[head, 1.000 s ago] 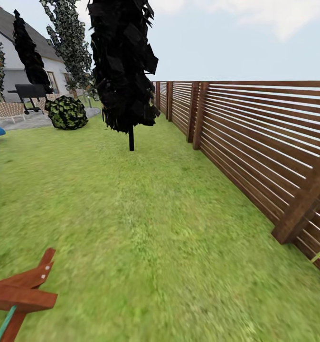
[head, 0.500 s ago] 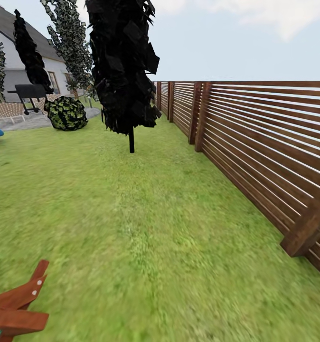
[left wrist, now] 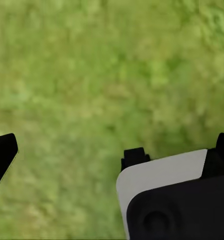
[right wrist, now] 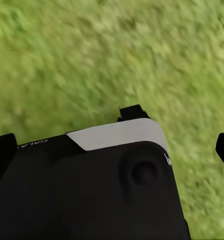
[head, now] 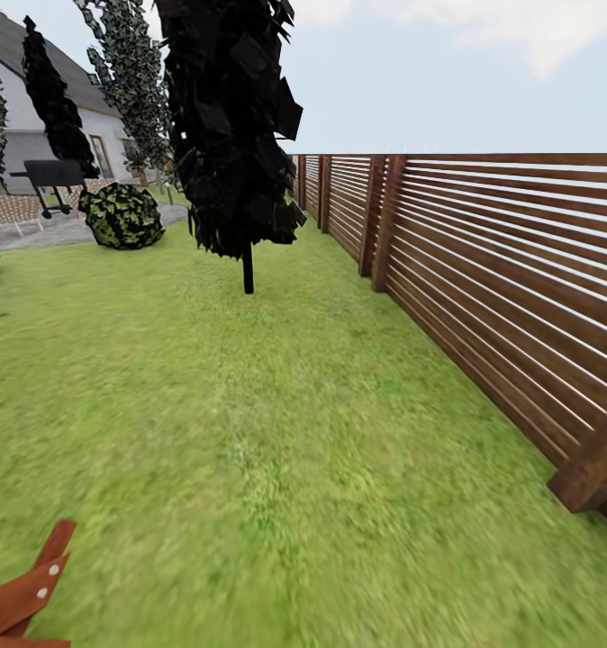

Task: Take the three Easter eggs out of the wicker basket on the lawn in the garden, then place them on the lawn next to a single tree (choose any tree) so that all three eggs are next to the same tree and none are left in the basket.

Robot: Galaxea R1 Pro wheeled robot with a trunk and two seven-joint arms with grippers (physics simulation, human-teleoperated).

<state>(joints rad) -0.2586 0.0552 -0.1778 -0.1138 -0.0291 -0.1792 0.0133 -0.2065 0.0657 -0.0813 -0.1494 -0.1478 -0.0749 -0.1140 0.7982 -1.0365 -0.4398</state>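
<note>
**As the fence slides right, I roll deeper into the garden**

Over the past second the red wooden frame [head: 20, 598] has slipped toward the corner: I'm travelling, no eggs or basket in sight. Open lawn [head: 276, 432] lies ahead; the fence [head: 511, 297] hems my right, the black tree [head: 236, 135] stands ahead. Tool spread: wide on both.

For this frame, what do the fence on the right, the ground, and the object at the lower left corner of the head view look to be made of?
The fence looks like brown stained wood: horizontal slats on thick posts, matte. The lawn reads as mottled green grass, blurred. The reddish-brown piece seems to be wooden boards with pale screw heads; what it belongs to cannot be told.
</note>
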